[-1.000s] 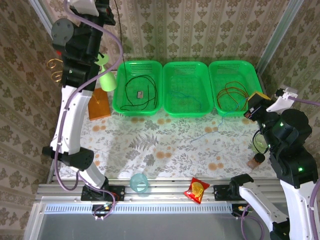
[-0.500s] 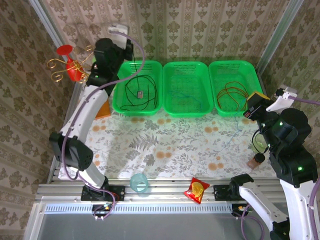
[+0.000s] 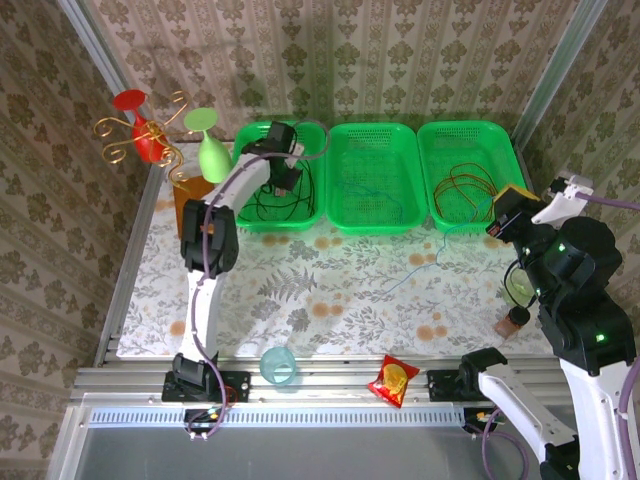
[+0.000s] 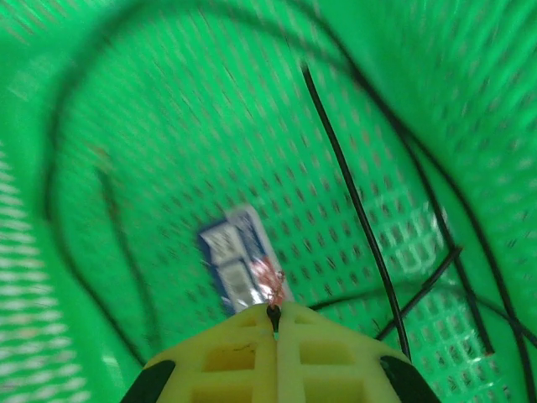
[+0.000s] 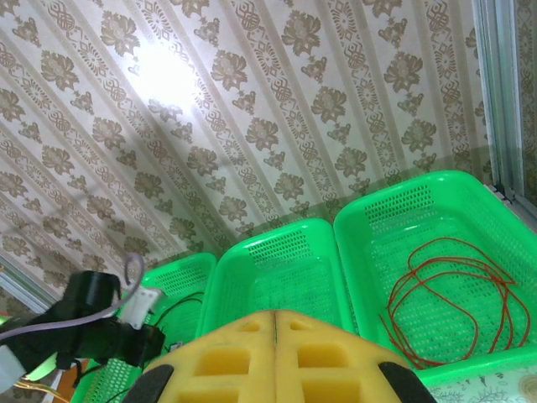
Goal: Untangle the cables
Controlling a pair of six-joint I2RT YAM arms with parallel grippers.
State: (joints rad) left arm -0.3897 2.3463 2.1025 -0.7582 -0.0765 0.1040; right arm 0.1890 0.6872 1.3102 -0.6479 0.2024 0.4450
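Observation:
Three green baskets stand at the back. The black cable point(image 3: 262, 190) lies looped in the left basket point(image 3: 243, 214), and my left gripper point(image 3: 287, 180) is down inside it. In the left wrist view the left gripper point(image 4: 274, 312) is shut on the black cable's point(image 4: 352, 193) bare copper end, just above a small blue-white label point(image 4: 239, 264). The red-orange cable point(image 3: 465, 190) point(image 5: 453, 294) is coiled in the right basket. A thin blue cable point(image 3: 420, 262) trails from the table up to my raised right gripper point(image 3: 497, 220) point(image 5: 275, 315), which is shut.
The middle basket point(image 3: 373, 221) holds a faint blue strand. A gold stand with a red cup point(image 3: 140, 135) and a green glass point(image 3: 212, 155) is at the back left. A teal cup point(image 3: 279, 365) and a red snack bag point(image 3: 393, 380) sit on the front rail.
My left arm swung from high at the back left down into the left basket. The blue strand swung sideways under the right gripper, which stayed put.

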